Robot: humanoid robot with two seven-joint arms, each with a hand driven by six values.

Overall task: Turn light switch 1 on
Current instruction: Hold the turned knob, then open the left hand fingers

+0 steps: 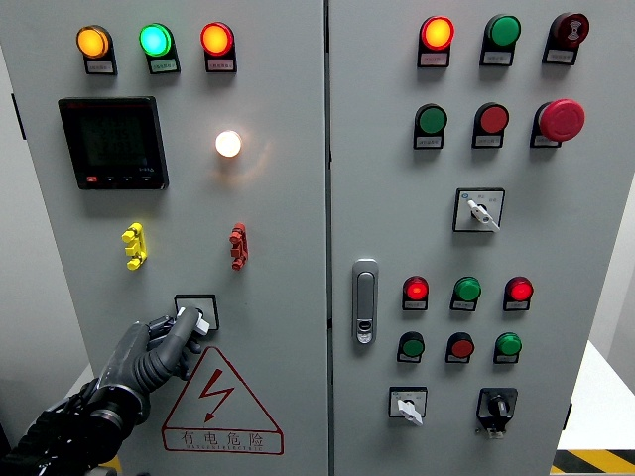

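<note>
**A:** Where is the switch the task wants?

**B:** On the left door of the control cabinet (288, 416), low down, at about seven o'clock from the glowing white lamp (228, 144). It is a rotary selector switch (198, 315) on a square black plate, directly above the red triangle of the high-voltage warning label (220, 402).

**A:** And the hand?

**B:** The left hand (159, 349) comes up from the lower left corner. Its fingertips (185, 319) are closed around the white lever of the switch, pinching it from the nine o'clock side. The right hand is not in view.

**A:** So how far along is it?

**B:** The reach and the grasp look done. Whether the turn has happened, I cannot tell for sure. The white lamp is lit, which may mean the switch is already on, but nothing shows that this lamp belongs to this switch. I would judge the twist as either underway or just finished; the release is left.

**A:** Which way does the lever point?

**B:** Its long axis is tilted, running from about ten o'clock to four o'clock, with the visible white tip toward four o'clock. The fingers hide the other end, so the exact angle is uncertain.
</note>
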